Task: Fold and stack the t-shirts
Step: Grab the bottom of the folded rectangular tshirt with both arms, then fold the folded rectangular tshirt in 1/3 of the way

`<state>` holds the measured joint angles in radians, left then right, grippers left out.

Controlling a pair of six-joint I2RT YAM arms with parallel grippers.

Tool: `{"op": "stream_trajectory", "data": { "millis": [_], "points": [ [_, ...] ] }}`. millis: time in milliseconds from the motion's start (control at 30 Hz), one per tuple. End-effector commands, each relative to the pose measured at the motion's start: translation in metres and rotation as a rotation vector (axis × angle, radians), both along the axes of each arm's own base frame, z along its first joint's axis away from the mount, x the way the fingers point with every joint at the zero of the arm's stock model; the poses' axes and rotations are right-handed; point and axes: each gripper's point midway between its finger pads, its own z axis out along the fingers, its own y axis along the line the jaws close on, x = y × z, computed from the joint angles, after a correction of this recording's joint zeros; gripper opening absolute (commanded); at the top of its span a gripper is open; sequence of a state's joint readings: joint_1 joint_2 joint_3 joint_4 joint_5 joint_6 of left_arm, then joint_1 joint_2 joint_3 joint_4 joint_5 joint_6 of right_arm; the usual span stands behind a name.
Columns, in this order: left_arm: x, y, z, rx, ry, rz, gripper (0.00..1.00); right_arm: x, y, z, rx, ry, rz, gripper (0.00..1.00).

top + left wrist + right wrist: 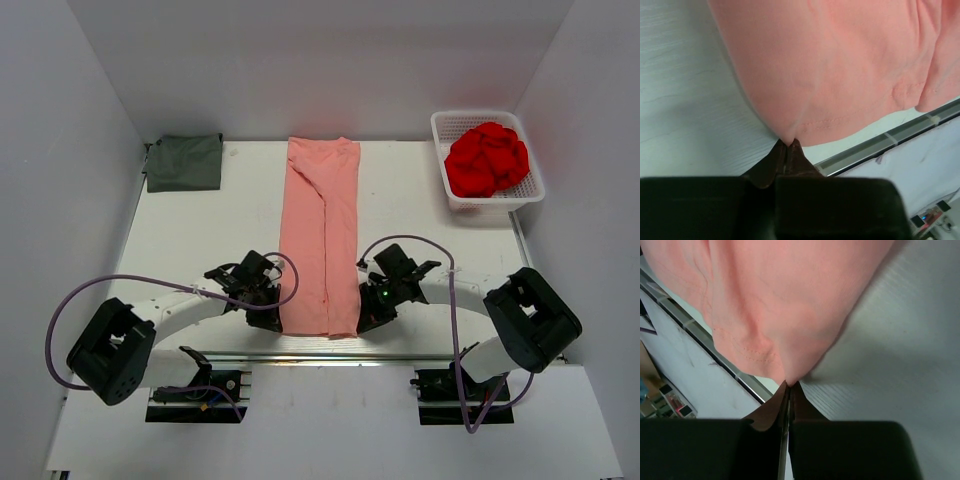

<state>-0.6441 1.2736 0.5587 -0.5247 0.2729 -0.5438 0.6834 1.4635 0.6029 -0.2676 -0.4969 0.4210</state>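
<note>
The salmon-pink t-shirt (pixel 322 235) lies on the white table as a long narrow strip, folded lengthwise, collar end far and hem near. My left gripper (pixel 272 308) is shut on its near left hem corner; the left wrist view shows the cloth (pixel 840 70) pinched at the fingertips (pixel 788 144). My right gripper (pixel 366 312) is shut on the near right hem corner; the right wrist view shows the cloth (pixel 780 305) pinched the same way (pixel 790 385). The dark grey-green t-shirt (pixel 185 162) lies folded at the far left corner.
A white basket (pixel 535 190) at the far right holds a bunched red cloth (pixel 487 160). The table's near edge with a metal rail (pixel 880 145) runs just behind both grippers. Grey walls close in left, right and far.
</note>
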Motion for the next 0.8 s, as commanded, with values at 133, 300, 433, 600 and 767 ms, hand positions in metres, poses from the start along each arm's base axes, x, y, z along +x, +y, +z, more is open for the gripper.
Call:
{"op": "stream_trajectory", "data": {
  "millis": [133, 300, 433, 600, 767],
  "points": [
    [0.013, -0.021, 0.030, -0.122, -0.100, -0.045, 0.00, 0.009, 0.010, 0.009, 0.052, -0.062, 0.027, 0.00],
    [0.047, -0.034, 0.062, -0.173, -0.226, -0.053, 0.00, 0.045, 0.017, 0.035, 0.020, -0.181, -0.015, 0.00],
    [0.077, -0.034, 0.067, -0.086, -0.276, -0.011, 0.00, 0.084, 0.013, 0.048, -0.048, -0.286, -0.103, 0.00],
    [0.133, -0.023, 0.088, -0.005, -0.402, 0.127, 0.00, 0.134, 0.008, 0.068, -0.101, -0.400, -0.198, 0.00],
    [0.176, -0.025, 0.116, -0.013, -0.522, 0.199, 0.00, 0.179, 0.012, 0.086, -0.110, -0.457, -0.247, 0.00]
  ]
}}
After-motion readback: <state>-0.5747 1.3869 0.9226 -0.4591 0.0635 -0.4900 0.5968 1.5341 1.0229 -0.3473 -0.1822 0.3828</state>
